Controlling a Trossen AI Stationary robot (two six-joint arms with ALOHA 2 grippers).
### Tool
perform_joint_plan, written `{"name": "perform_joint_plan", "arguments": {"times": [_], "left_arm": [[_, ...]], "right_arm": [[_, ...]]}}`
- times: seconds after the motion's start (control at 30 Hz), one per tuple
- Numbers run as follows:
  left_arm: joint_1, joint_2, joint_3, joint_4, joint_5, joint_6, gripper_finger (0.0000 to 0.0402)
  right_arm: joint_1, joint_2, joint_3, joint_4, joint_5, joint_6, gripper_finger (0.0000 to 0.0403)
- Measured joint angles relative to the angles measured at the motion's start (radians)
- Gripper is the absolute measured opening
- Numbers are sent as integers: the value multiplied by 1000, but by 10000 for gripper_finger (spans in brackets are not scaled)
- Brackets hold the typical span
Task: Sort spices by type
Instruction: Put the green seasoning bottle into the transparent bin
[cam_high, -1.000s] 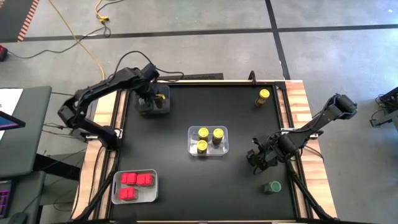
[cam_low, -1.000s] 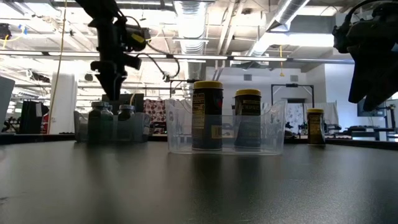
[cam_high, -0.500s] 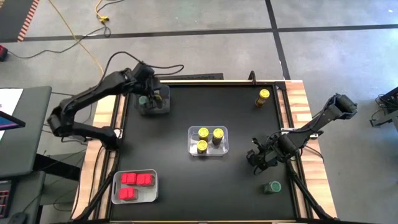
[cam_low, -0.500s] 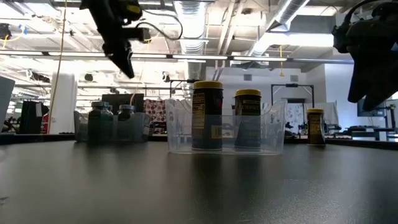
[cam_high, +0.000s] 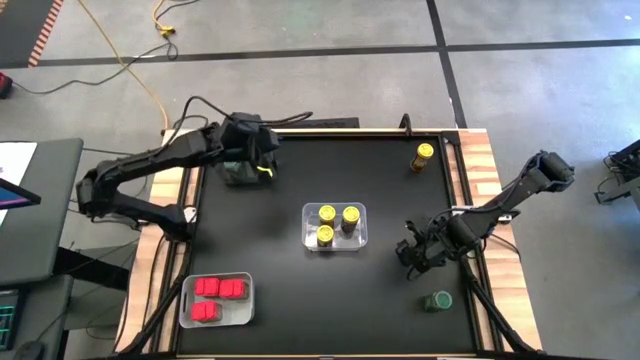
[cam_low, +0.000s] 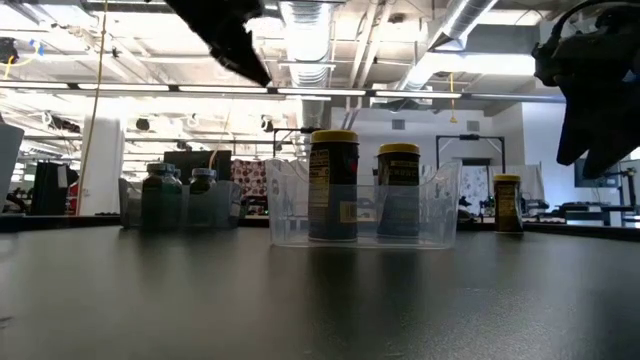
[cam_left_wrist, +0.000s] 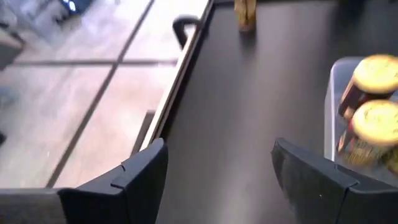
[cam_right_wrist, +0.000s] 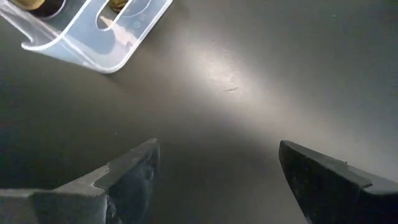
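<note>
My left gripper (cam_high: 262, 158) hangs open and empty high above the far-left grey bin (cam_high: 236, 176), which holds dark-green-lidded jars (cam_low: 178, 192). In its wrist view nothing sits between the fingers (cam_left_wrist: 217, 163). A clear bin (cam_high: 335, 227) at the table's middle holds three yellow-lidded jars standing upright. One yellow-lidded jar (cam_high: 424, 155) stands alone at the far right. A green-lidded jar (cam_high: 436, 300) stands at the near right. My right gripper (cam_high: 415, 250) hovers open and empty between the clear bin and that green jar, above bare table (cam_right_wrist: 217, 155).
A clear bin (cam_high: 215, 298) with three red blocks sits at the near left corner. Bare black table lies between the bins. Wooden rails (cam_high: 470, 170) run along the table's left and right edges.
My left gripper has risen from just above the green jars in the far-left bin, swung toward the table's right and tipped up from pointing down to a shallow slant. It carries nothing. The jars in the bin stay put.
</note>
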Motion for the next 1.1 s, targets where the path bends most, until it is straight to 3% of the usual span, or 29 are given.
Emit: {"name": "perform_joint_plan", "arguments": {"times": [0.23,0.73,1.1], "left_arm": [[-39,1,0,116,-2,78,275],[-131,1,0,137,-2,-3,275],[-243,1,0,137,-1,-185,275]], "right_arm": [[-5,0,0,8,-21,89,356],[-5,0,0,4,-31,106,356],[-5,0,0,-69,-67,230,356]]}}
